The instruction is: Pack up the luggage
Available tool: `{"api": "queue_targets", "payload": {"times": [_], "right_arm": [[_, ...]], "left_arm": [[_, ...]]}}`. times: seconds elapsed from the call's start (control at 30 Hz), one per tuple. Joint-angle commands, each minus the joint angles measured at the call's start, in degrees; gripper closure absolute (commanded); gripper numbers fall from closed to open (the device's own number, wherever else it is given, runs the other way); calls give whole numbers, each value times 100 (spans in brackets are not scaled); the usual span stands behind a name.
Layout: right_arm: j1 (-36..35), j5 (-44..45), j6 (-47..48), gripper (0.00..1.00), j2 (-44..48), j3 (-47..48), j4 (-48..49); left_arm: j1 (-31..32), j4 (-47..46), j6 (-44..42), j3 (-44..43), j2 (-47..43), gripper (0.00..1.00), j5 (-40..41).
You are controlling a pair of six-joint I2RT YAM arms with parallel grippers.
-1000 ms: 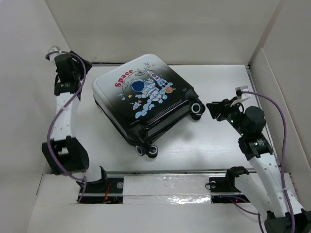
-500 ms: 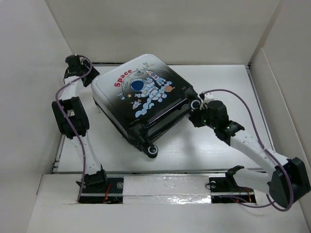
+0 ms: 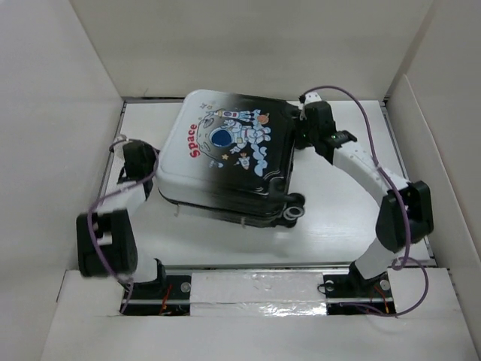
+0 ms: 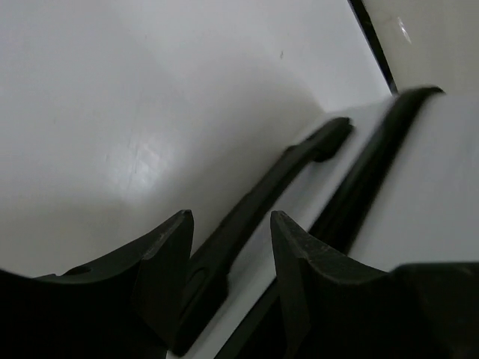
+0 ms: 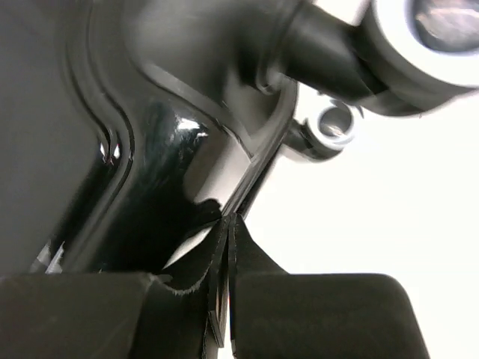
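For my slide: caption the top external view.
Left arm and right arm flank the closed suitcase on the table.

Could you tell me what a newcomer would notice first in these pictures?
The luggage dominates the top view: closed, print-up in the middle of the white table, astronaut and red "Space" lettering showing. The left gripper is open astride the black handle at its white end, while the right gripper, shut, noses against the seam at the far black corner beside a caster wheel.
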State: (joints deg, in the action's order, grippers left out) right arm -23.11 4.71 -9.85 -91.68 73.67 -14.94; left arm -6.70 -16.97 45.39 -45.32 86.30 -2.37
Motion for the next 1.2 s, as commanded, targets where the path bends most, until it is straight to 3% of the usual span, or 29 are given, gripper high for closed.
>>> {"api": "queue_targets", "payload": {"times": [0.0, 0.07, 0.13, 0.23, 0.27, 0.3, 0.37, 0.43, 0.47, 0.53, 0.57, 0.6, 0.63, 0.67, 0.7, 0.73, 0.8, 0.9, 1.03, 1.17], "right_arm": [[-237, -1182, 97, 95, -604, 1516, 686], [-316, -1471, 176, 93, -1234, 2174, 204], [-369, -1648, 386, 90, -1746, 3448, -653], [-422, -1762, 510, 72, -2476, 4782, -1307], [-352, -1859, 501, 57, -2599, 5067, -1466], [-239, -2025, 493, 50, -2670, 5278, -1572], [-185, -2184, 501, 33, -2505, 5360, -1688], [-45, -2238, 685, 26, -1754, 4923, -1592], [-44, -2194, 712, 25, -1374, 4120, -1521], [96, -1940, 529, 27, -365, 2774, -561], [157, -1765, 380, 49, 859, 1993, -93], [219, -1128, 265, 65, 1506, 427, 338], [420, -887, -101, 80, 2104, -319, 1073], [596, -693, -297, 95, 3024, -892, 1142], [963, -299, -577, 100, 3338, -1707, 899], [967, -78, -693, 100, 3584, -2029, 722], [1711, 353, -939, 100, 4058, -2600, 449], [2668, 207, -1361, 100, 4831, -3498, 141], [2830, 258, -1546, 100, 5746, -4088, 36], [2830, -249, -1327, 100, 5566, -4132, -79]], "left_arm": [[1301, -333, 278, 1075, -1578, 56, -133], [1748, -9, 260, 1709, -2237, 56, 86], [2426, 524, 295, 2226, -3283, 56, 535], [3040, 1175, 453, 2763, -4602, 55, 720], [3139, 1318, 558, 2879, -4866, 55, 755], [3218, 1371, 576, 3010, -5321, 55, 738], [3403, 1451, 655, 3292, -5623, 57, 721], [3464, 1303, 577, 3380, -5739, 60, 624], [3465, 1276, 524, 3372, -5686, 61, 650], [3465, 1118, 393, 3215, -5344, 61, 773], [3465, 1048, 314, 3135, -5213, 61, 782], [3465, 960, 243, 3056, -4915, 61, 808], [3465, 846, 156, 2916, -4765, 60, 835], [3465, 766, 103, 2871, -4633, 57, 844], [3465, 731, 6, 2766, -4370, 55, 817], [3465, 730, -29, 2722, -4246, 55, 826], [3465, 757, -117, 2695, -4070, 54, 852], [3465, 669, -214, 2844, -4104, 53, 923], [3465, 362, -249, 3064, -4034, 53, 853], [3465, 107, -285, 3126, -3814, 55, 659]]}}
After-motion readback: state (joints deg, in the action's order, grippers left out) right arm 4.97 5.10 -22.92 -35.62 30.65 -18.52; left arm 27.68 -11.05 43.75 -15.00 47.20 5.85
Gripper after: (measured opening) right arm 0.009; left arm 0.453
